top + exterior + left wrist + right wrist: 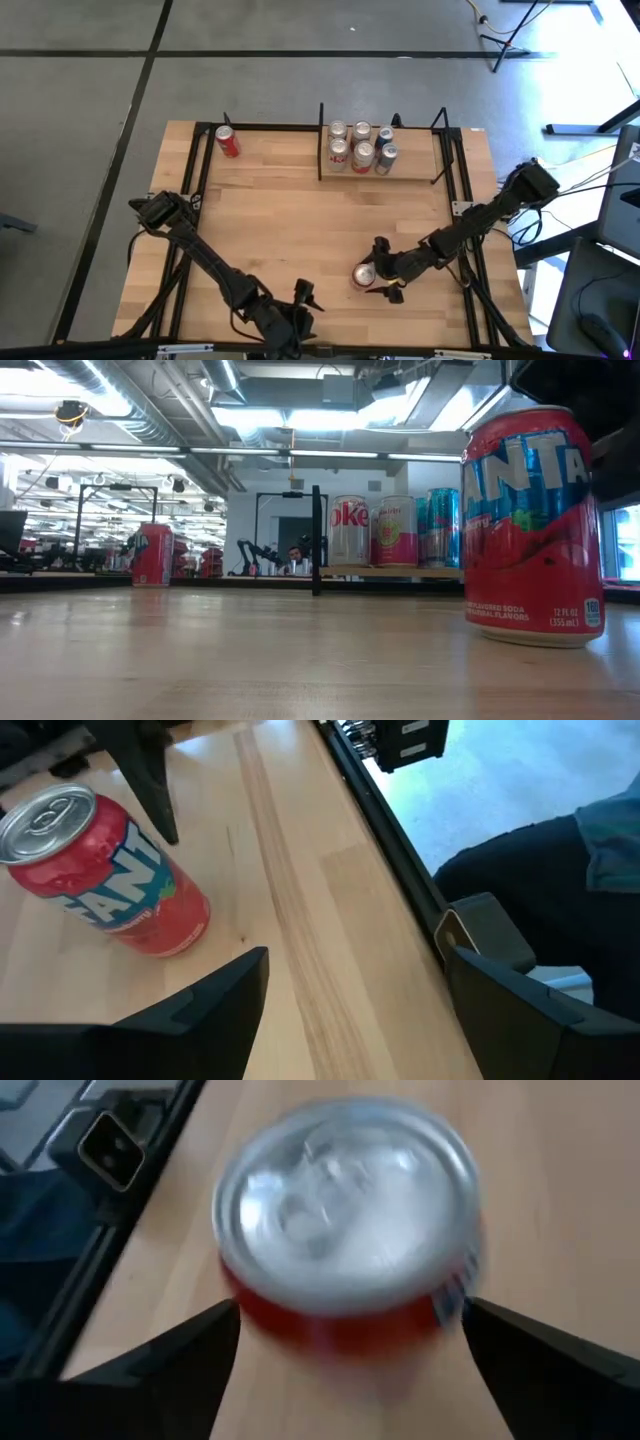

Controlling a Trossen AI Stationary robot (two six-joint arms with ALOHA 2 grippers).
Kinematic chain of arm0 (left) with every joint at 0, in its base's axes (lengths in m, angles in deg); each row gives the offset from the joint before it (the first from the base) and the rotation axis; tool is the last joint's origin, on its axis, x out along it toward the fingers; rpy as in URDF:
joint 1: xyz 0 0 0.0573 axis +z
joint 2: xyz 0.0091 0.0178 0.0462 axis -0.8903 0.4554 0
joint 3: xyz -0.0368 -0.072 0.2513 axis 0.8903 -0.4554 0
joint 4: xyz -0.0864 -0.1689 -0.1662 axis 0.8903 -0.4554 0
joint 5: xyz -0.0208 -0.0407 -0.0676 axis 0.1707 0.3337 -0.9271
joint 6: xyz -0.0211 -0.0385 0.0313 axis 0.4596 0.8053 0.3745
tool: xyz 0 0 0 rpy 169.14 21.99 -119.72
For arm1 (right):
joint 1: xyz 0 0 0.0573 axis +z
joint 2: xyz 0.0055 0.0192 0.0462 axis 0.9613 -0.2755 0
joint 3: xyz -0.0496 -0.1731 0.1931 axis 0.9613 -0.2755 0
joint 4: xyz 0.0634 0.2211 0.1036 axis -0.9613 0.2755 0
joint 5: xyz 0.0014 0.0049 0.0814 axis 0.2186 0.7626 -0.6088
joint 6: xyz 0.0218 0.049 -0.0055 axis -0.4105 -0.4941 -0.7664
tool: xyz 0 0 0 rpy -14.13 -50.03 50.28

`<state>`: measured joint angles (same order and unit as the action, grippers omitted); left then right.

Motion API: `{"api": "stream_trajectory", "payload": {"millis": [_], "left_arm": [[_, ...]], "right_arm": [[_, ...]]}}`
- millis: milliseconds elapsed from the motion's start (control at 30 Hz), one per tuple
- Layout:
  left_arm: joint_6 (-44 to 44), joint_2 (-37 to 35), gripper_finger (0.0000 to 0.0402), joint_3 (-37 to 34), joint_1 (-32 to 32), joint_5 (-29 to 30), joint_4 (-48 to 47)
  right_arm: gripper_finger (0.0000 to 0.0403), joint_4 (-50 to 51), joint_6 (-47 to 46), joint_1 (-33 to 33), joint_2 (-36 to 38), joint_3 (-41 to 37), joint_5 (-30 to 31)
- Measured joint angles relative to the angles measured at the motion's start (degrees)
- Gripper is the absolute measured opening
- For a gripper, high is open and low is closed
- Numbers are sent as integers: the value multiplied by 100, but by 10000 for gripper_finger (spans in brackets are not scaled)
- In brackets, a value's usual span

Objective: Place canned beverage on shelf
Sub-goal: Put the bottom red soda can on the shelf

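Observation:
A red Fanta can (pixel 364 276) stands upright on the wooden tabletop near the front right. It also shows in the low view (pixel 525 525) and in the left wrist view (pixel 100 870). My right gripper (pixel 383 270) is open just right of the can; its fingers stand on either side of the can (pixel 345 1220) without touching it. My left gripper (pixel 303 298) is open and empty at the table's near edge, left of the can. The shelf (pixel 410 170) at the far side holds several cans on its light-wood board.
Another red can (pixel 228 141) stands alone at the table's far left and also shows in the low view (pixel 152 554). Black metal rails (pixel 200 180) run along the table's sides. Bare wood lies between the Fanta can and the shelf. A person's dark clothing (pixel 540 870) shows beyond the near edge.

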<state>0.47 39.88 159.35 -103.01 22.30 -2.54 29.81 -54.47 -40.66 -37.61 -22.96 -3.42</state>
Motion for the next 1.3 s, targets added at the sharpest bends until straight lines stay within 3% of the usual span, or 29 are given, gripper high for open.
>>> {"api": "stream_trajectory", "payload": {"millis": [167, 267, 400, 633, 900, 1100, 1300], "left_arm": [[-38, 141, 289, 0, 26, 119, 352], [-83, 230, 289, -2, 108, 470, 374], [186, 411, 289, -4, 417, 945, 290], [423, 900, 289, -6, 831, 780, 132], [619, 1220, 289, -7, 1187, 1247, 70], [604, 1220, 289, -7, 1299, 1713, 47], [422, 1220, 289, -7, 1501, 1609, 30]], "right_arm": [[348, 1698, -1505, 0, 963, 7, -859], [342, 2307, -1942, 41, 1307, 4, -702], [339, 2066, -1923, 326, 1193, 7, 66], [339, 1601, -1853, 875, 414, 4, 1121], [339, 1355, -2280, 901, -285, 2, 1375], [339, 1173, -2155, 901, -375, 2, 1589], [339, 966, -2131, 901, -375, 2, 1740]]}}
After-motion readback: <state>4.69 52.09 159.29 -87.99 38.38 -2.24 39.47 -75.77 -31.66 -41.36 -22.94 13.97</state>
